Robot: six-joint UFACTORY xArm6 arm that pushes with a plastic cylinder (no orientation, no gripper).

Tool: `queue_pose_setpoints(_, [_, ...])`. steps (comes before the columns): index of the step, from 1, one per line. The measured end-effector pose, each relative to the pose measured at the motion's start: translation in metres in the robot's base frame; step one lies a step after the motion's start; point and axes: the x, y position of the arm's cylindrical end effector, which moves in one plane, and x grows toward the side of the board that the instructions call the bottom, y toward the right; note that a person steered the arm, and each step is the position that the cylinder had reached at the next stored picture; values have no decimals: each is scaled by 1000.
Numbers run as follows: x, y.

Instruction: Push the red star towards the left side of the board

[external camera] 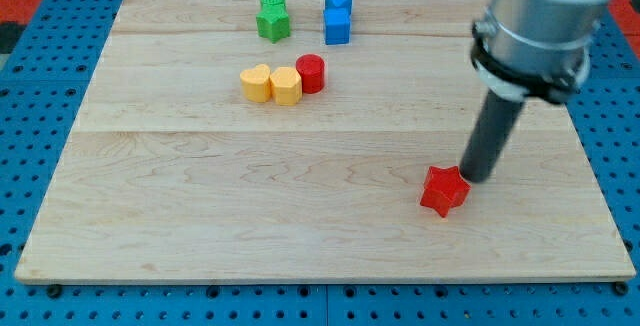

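The red star (444, 190) lies on the wooden board (200, 206) at the view's lower right. My tip (475, 176) is down on the board just right of the star and slightly above it, touching or almost touching its upper right point. The dark rod rises from there to the grey arm body at the view's top right.
A red cylinder (311, 73) sits beside two yellow blocks (257, 83) (286, 85) at upper middle. A green star (273, 24) with another green block (272, 0) behind it, and two blue blocks (338, 3) (337, 28), sit near the top edge.
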Motion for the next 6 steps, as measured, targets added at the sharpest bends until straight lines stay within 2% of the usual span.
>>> queue_pose_setpoints(1, [9,-14])
queue_pose_setpoints(2, [54,-48])
queue_pose_setpoints(3, [48,-102])
queue_pose_setpoints(5, [23,-39])
queue_pose_setpoints(6, [-6,-82])
